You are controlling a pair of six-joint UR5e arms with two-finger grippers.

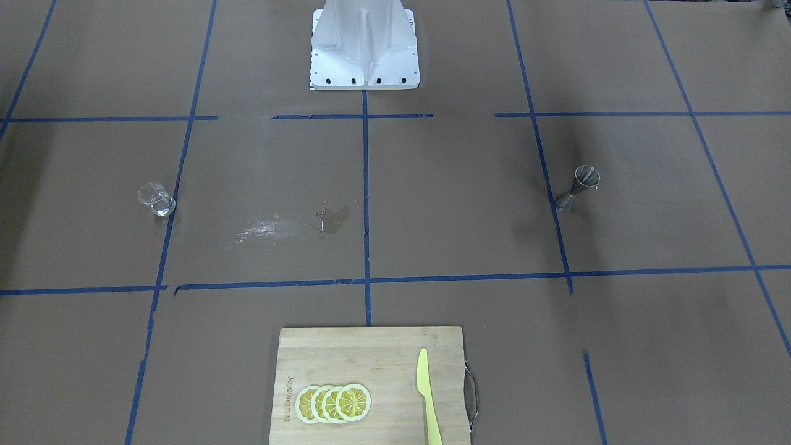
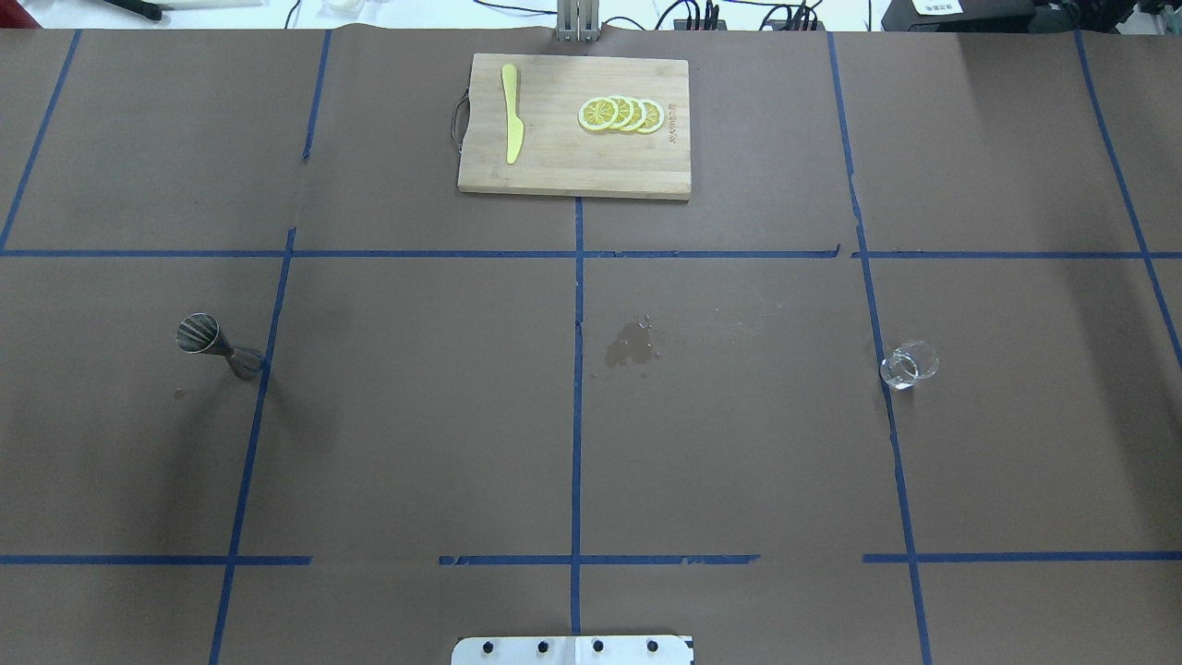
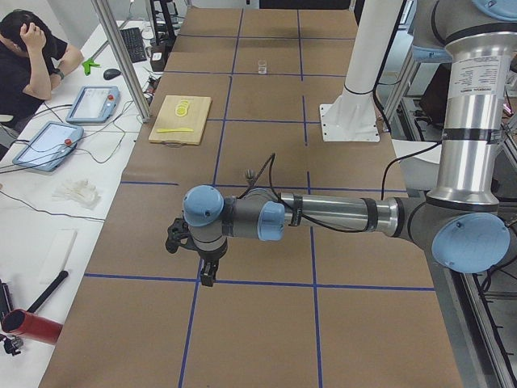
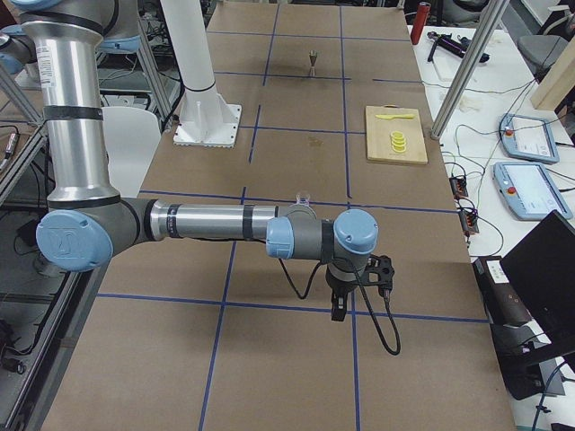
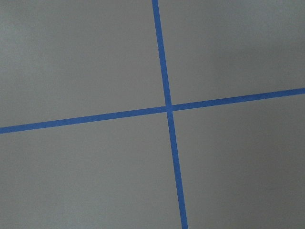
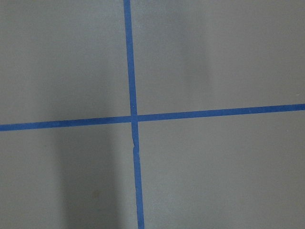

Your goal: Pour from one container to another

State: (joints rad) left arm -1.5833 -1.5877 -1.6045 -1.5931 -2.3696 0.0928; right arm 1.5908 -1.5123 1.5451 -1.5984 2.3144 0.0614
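The clear glass cup [image 2: 910, 364] stands upright on the robot's right side of the table, also seen as the glass cup [image 1: 156, 199]. On the left side the steel jigger [image 2: 217, 344] stands upright, the same jigger [image 1: 578, 188]. Neither arm enters the overhead or front views. My left gripper [image 3: 208, 275] hangs over the table well out to the left of the jigger [image 3: 250, 173], fingers pointing down. My right gripper [image 4: 339, 310] hangs likewise well out to the right of the glass cup [image 4: 303, 197]. I cannot tell whether either is open or shut. Both wrist views show only brown paper and blue tape.
A wooden cutting board [image 2: 554, 157] at the far middle carries lemon slices [image 2: 621, 114] and a yellow knife [image 2: 512, 113]. A wet spill [image 2: 632, 344] marks the table's centre. The robot's white base [image 1: 364, 46] stands at the near middle. An operator [image 3: 32, 48] sits at a side desk.
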